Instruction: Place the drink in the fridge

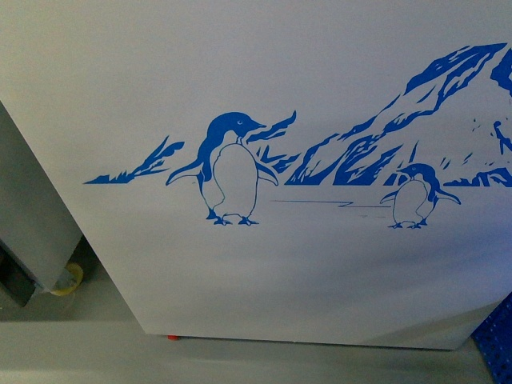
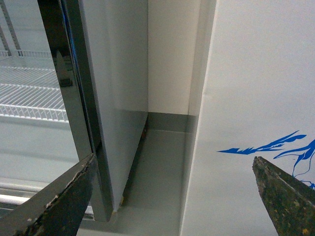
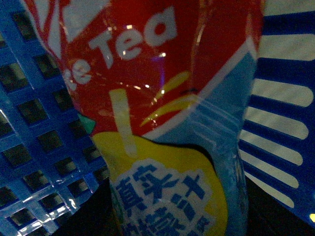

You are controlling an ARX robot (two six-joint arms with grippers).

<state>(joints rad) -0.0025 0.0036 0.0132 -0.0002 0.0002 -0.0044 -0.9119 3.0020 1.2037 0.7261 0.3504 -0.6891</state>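
Penguins in blue, one large [image 1: 228, 172] and one smaller [image 1: 414, 196], stand against a blue mountain decal [image 1: 416, 120] on the fridge [image 1: 320, 64], whose plain white side fills nearly the whole front view. From here only that side wall shows; its lid and basket are out of sight above. To the fridge's left stands a tall grey cabinet [image 1: 32, 216], with a strip of grey floor [image 1: 80, 344] below and a corner of a blue crate [image 1: 498, 340] low on the right.

The left gripper [image 2: 173, 158] hangs spread wide, its two worn dark fingers [image 2: 59, 201] far apart and nothing between them. It faces the narrow gap between the cabinet and the fridge. The cabinet's glass door frame and white wire shelves [image 2: 29, 93] lie to one side, and the fridge wall with a sliver of blue decal to the other.

The drink [image 3: 162, 123] sits pressed right up against the right wrist camera. It is a bottle with a red label reading "Tea" in white, a yellow lemon patch and blue Chinese characters. Blue crate lattice [image 3: 34, 132] lies close behind it, so the bottle is at the crate, not in the fridge. I cannot tell whether the right gripper has closed on it. Dim dark patches flank the bottle, too murky to read as fingers.
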